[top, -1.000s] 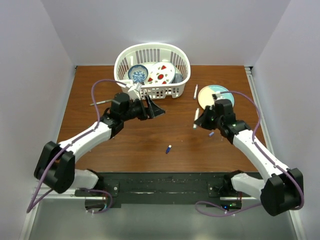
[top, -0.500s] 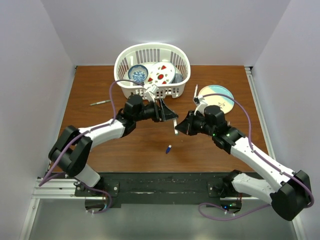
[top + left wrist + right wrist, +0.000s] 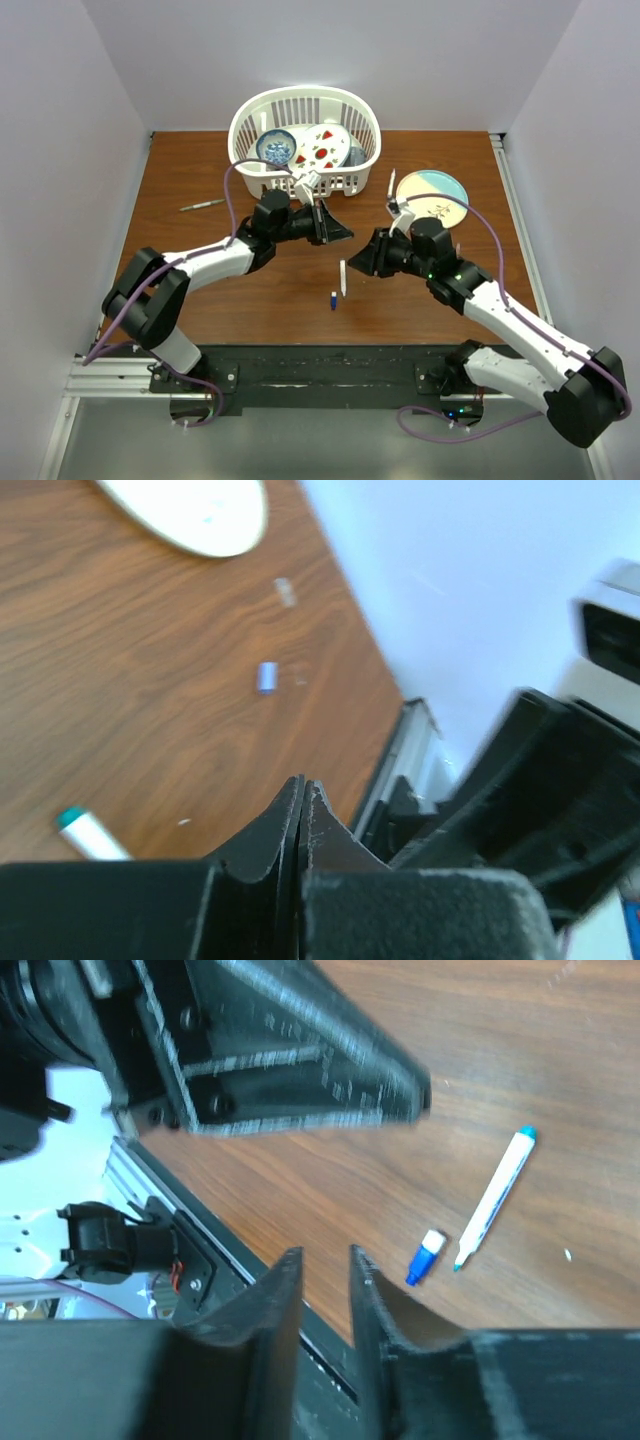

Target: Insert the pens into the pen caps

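L jaws closed tight, empty. R jaws parted a bit, nothing btwn. 1 white pen (image 3: 343,278) flat on desk (image 3: 260,300), arm-side of basket (image 3: 350,180); blue cap (image 3: 333,300) just beside it, farther from basket.

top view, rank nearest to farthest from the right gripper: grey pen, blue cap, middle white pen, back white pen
1. middle white pen, just left of the right gripper
2. blue cap, nearer the bases
3. back white pen, beside the plate
4. grey pen, far left
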